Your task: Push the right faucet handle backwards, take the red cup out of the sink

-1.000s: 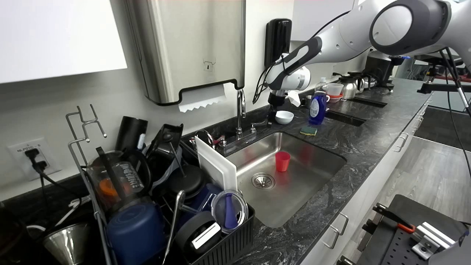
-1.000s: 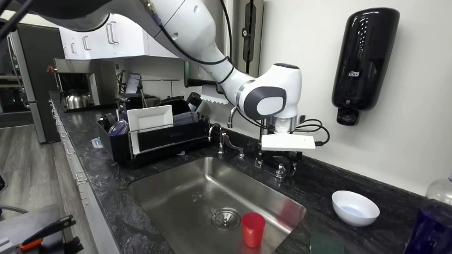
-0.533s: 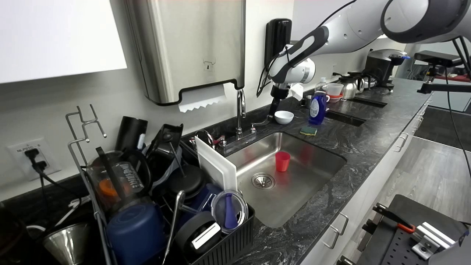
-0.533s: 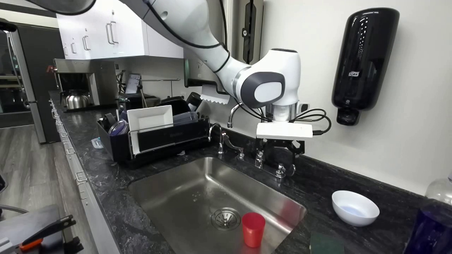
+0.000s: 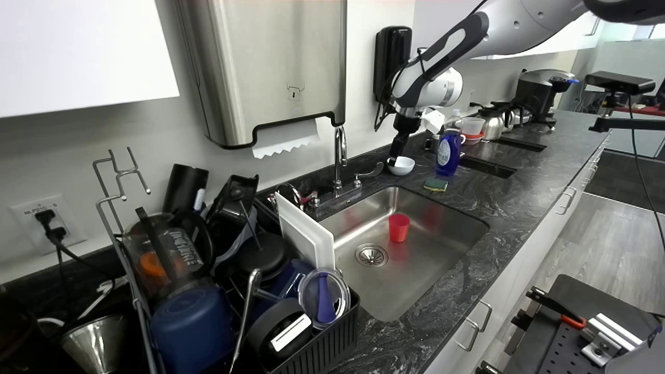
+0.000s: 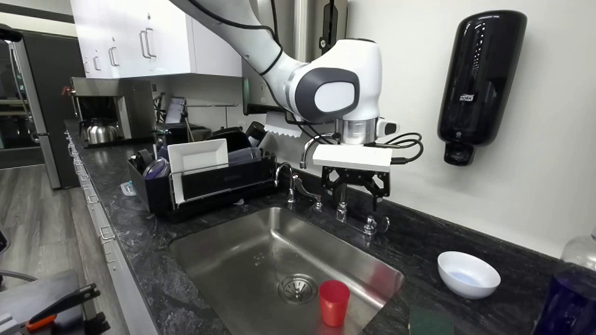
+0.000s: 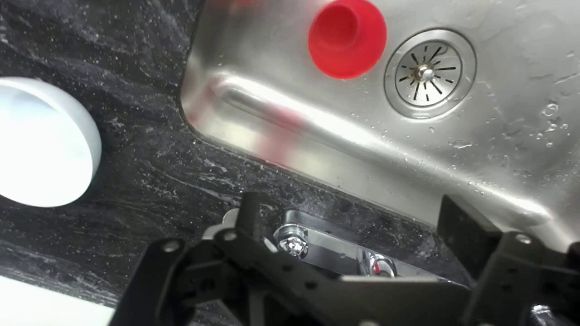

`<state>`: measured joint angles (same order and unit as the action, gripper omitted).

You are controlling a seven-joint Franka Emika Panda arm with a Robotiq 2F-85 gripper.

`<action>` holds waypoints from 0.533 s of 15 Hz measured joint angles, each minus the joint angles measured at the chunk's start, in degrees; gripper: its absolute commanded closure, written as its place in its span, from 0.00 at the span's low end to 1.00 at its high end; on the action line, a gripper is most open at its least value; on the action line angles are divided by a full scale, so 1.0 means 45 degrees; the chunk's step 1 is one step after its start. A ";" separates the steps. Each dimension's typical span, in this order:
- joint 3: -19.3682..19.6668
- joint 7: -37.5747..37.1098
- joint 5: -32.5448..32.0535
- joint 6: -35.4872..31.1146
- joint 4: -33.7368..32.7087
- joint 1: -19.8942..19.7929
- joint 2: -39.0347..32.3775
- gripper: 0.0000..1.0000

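The red cup (image 6: 334, 304) stands upright on the floor of the sink (image 6: 233, 270), between the round drain (image 6: 298, 289) and the short edge nearest the white bowl (image 6: 468, 274). It is plain bright red inside and out, with a round mouth wider than its base, and its color shows as blurred reflections on the sink's steel sides. The sink is set into a dark, light-veined worktop (image 6: 419, 239). By its back edge, the chrome faucet handle (image 5: 378, 169) on the bowl's side has its lever pointing away from the spout (image 5: 336, 156). The fingers (image 7: 466, 235) are spread wide above the worktop near that edge, with nothing held between them.

A small pale label on the black dispenser (image 6: 482, 79) reads TORK. In an exterior view, the wall plate (image 5: 65, 211) has a line beginning NLP, the rest unclear; print on the blue bottle's (image 5: 453, 158) white label and white lettering on a clear jug (image 5: 187, 252) cannot be made out.
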<state>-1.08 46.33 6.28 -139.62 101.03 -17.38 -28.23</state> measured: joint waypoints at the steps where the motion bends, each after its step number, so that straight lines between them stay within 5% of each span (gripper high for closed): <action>1: 0.0010 -0.0160 -0.0022 0.0003 0.0351 0.0005 0.0244 0.00; 8: 0.0079 -0.0944 -0.0047 0.0046 0.2012 0.0114 0.1069 0.00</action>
<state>-0.73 42.08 6.07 -139.41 110.08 -16.87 -23.42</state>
